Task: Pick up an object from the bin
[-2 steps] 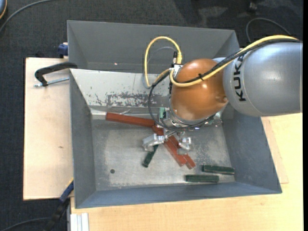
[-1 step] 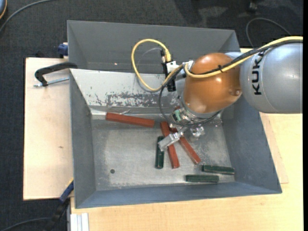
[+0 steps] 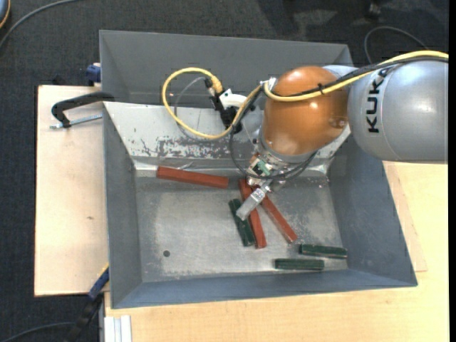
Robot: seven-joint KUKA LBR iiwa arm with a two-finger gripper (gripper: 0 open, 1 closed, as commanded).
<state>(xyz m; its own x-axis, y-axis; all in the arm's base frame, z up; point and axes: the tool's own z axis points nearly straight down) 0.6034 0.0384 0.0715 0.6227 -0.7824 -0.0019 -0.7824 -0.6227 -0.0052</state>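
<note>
**Camera view.** Grey metal bin [image 3: 121,212], inspected from above. Counted inside: six loose sticks, three red and three dark green.

**Tool** [image 3: 255,201]: low over a small heap of three sticks near the bin's middle. Grip state: cannot tell. Nothing confirmed as grasped.

**Red, three:**
- Long red stick [image 3: 192,176], flat, up and to the left of the tool, near end just beside it.
- Middle red stick [image 3: 258,232], running from under the tool straight down.
- Slanted red stick [image 3: 281,223], running from under the tool down and to the right.

**Dark green, three:**
- Near green stick [image 3: 242,228], just below and left of the tool, lying against the middle red stick.
- Upper green stick [image 3: 323,250] and lower green stick [image 3: 299,264], both flat, below and to the right of the tool, apart from the heap.

**Robot parts:** one orange cover [image 3: 303,116] directly above the tool. One grey arm [image 3: 406,112] above and to its right.

**Writing:** black letters "KUK" legible on the arm.
</note>
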